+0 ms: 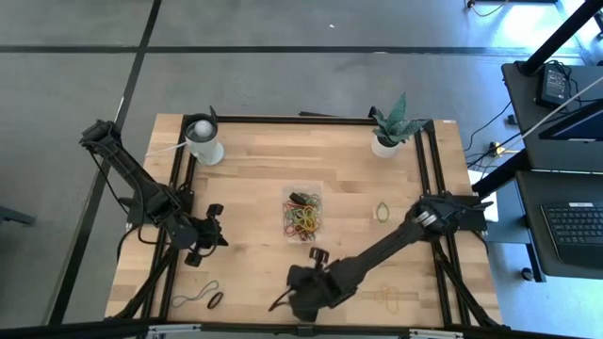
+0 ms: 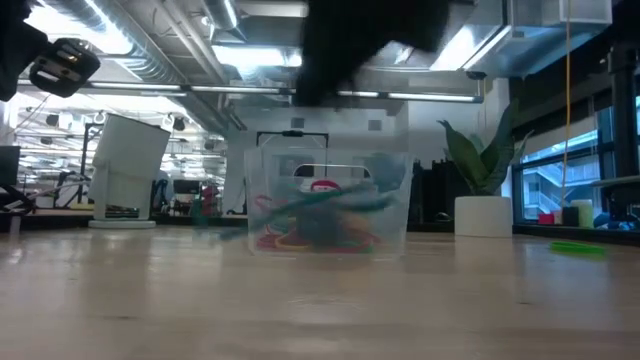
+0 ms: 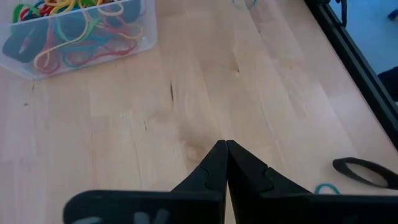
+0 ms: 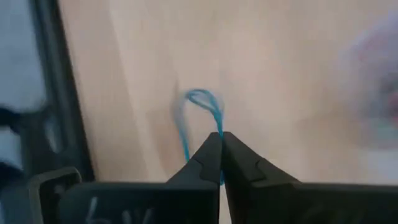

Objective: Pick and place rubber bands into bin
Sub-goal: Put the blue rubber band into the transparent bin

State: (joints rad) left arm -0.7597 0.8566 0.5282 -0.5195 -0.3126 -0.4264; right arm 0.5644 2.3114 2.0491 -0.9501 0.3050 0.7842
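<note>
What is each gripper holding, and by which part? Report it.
The right gripper is shut on a blue rubber band, pinching one end while the rest of the loop hangs free. The left gripper is shut and empty.

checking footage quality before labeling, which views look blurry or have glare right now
Right wrist view: soft all over, the blue rubber band pinched in the right gripper smeared. Low view: the near table out of focus, the bin hazy, a dark arm above it a blur. Left wrist view: sharp. High view: even light, bright glare top right.
</note>
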